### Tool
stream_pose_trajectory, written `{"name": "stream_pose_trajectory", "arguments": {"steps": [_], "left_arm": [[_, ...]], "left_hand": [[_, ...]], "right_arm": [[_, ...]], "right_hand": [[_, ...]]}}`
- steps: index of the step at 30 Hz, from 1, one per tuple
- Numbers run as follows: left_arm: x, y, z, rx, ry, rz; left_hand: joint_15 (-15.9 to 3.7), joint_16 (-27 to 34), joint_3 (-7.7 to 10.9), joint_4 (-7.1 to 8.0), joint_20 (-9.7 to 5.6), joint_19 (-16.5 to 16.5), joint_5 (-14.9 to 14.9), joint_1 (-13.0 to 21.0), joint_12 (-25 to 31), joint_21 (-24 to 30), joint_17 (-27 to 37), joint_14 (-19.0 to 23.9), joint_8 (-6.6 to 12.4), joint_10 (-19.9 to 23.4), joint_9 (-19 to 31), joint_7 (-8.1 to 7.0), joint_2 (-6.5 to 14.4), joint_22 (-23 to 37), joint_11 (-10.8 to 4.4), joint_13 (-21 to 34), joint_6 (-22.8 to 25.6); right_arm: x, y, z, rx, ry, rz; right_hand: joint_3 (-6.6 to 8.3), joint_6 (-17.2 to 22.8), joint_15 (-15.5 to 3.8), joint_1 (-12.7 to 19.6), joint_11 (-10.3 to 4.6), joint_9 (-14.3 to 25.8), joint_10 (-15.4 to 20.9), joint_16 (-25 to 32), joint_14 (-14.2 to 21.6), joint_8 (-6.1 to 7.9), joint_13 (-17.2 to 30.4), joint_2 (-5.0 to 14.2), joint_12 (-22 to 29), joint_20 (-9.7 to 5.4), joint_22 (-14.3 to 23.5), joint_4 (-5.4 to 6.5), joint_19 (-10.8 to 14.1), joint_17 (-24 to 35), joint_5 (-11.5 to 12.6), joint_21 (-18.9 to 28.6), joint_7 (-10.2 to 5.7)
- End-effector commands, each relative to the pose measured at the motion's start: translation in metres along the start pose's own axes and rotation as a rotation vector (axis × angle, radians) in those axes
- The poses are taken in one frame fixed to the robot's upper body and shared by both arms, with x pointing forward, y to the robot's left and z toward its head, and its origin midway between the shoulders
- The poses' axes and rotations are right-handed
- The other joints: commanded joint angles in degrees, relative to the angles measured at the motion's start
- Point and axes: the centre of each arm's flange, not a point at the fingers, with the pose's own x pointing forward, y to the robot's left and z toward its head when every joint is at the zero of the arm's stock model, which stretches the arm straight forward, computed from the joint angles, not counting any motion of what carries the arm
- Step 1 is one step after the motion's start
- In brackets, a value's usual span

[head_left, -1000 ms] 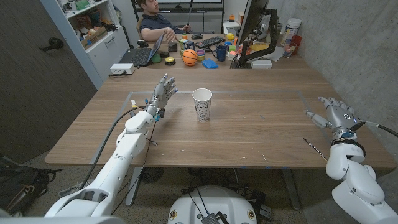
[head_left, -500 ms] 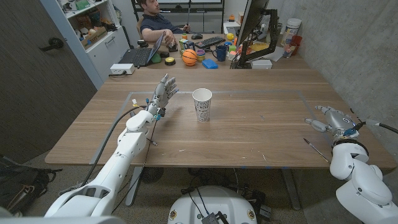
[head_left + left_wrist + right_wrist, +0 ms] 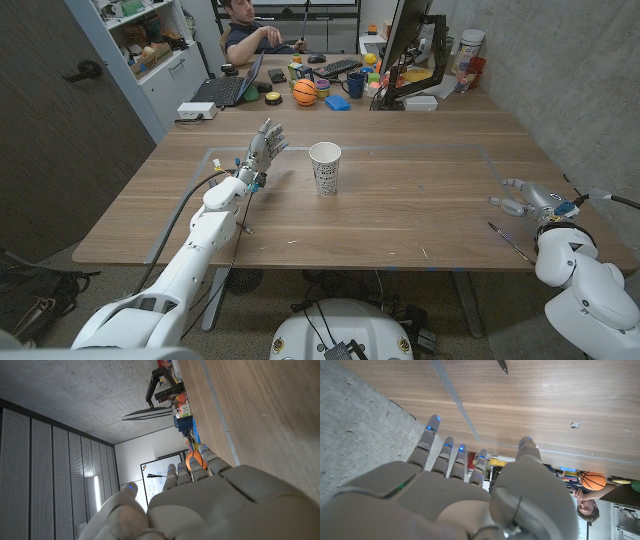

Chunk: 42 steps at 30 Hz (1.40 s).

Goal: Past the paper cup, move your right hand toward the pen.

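Observation:
A white paper cup with dark print stands upright near the table's middle. A thin dark pen lies at the right, close to the table's front edge; its tip also shows in the right wrist view. My right hand hovers low by the table's right edge, just behind the pen and far right of the cup, fingers spread and holding nothing. My left hand stands left of the cup with its fingers apart and nothing in it.
Pale tape lines mark a rectangle on the wooden table. At the far end are a laptop, a small basketball, a monitor and a seated person. A concrete wall runs along the right.
My right hand has drawn back toward the table's front right edge and sunk lower, closer to the pen. The left hand and the cup have stayed put.

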Motion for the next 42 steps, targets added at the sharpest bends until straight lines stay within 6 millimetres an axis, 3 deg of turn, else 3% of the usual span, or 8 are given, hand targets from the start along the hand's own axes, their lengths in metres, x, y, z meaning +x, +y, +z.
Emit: {"name": "stream_pose_trajectory", "arguments": {"steps": [1, 12, 19, 24, 42], "left_arm": [[0.0019, 0.0021, -0.0017, -0.004, 0.000, -0.004], [0.0024, 0.0036, -0.0028, -0.009, -0.003, -0.003], [0.0029, 0.0035, -0.0027, -0.009, -0.005, -0.005], [0.0029, 0.0028, -0.0024, -0.009, -0.006, -0.007], [-0.0005, 0.0004, -0.0010, -0.007, -0.011, -0.006]], "left_hand": [[-0.42, 0.2, -0.36, 0.12, -0.17, 0.6, 0.4, -0.1, 0.3, -0.2, 0.3, -0.1, 0.29, 0.2, 0.2, -0.03, 2.5, 0.3, -0.21, 0.1, -0.2], [-0.38, 0.2, -0.58, 0.14, -0.16, 0.6, 0.5, -0.1, 0.3, -0.3, 0.3, -0.1, 0.28, 0.2, 0.3, -0.07, 2.4, 0.3, -0.25, 0.1, -0.2], [-0.35, 0.2, -0.76, 0.18, -0.14, 0.6, 0.5, -0.2, 0.3, -0.3, 0.3, -0.1, 0.30, 0.3, 0.3, -0.04, 2.4, 0.3, -0.24, 0.1, -0.2], [-0.35, 0.2, -0.90, 0.22, -0.14, 0.6, 0.5, -0.3, 0.3, -0.3, 0.3, 0.0, 0.31, 0.2, 0.3, -0.03, 2.4, 0.3, -0.37, 0.1, -0.1], [-0.40, 0.2, -1.23, 0.28, -0.10, 0.6, 0.6, -0.3, 0.3, -0.3, 0.3, 0.0, 0.31, 0.3, 0.3, -0.03, 2.4, 0.3, -0.21, 0.1, -0.1]], "right_arm": [[-0.0010, -0.0008, 0.0069, -0.016, -0.003, 0.085], [-0.0010, -0.0012, 0.0109, -0.031, -0.005, 0.125], [-0.0023, -0.0007, 0.0098, -0.026, 0.011, 0.152], [-0.0029, -0.0020, 0.0106, -0.030, 0.020, 0.166], [-0.0033, -0.0025, 0.0094, -0.022, 0.022, 0.154]], "right_hand": [[0.15, 2.0, -0.21, 1.6, -0.23, 0.1, 0.5, -0.2, 1.1, 0.59, 0.3, -0.18, 0.0, 0.18, 0.1, -0.92, 1.9, 0.3, 0.5, 0.5, 0.20], [1.57, 1.4, -1.39, 5.7, -0.69, 0.2, 1.8, -0.6, 2.4, -0.12, 0.4, 0.58, -0.1, 0.03, 0.0, -1.92, 4.4, 0.5, 0.5, 0.9, 1.04], [3.70, 2.0, -1.67, 10.3, -0.81, 0.3, 2.2, -1.0, 2.8, -0.14, 0.6, 1.78, -0.4, 0.12, 0.0, -2.55, 5.2, 0.7, -0.4, 0.9, 1.62], [4.03, 2.5, -1.67, 11.1, -0.36, 0.3, 2.5, -1.2, 2.8, -0.05, 0.7, 1.72, -0.5, 0.23, -0.1, -2.44, 5.1, 0.8, -0.9, 0.6, 2.54], [4.49, 2.6, -1.38, 11.7, -0.73, 0.5, 1.8, -1.7, 2.3, -0.17, 0.8, 2.16, -0.9, 0.36, -0.1, -1.74, 4.5, 1.0, -1.9, 0.1, 2.34]]}}
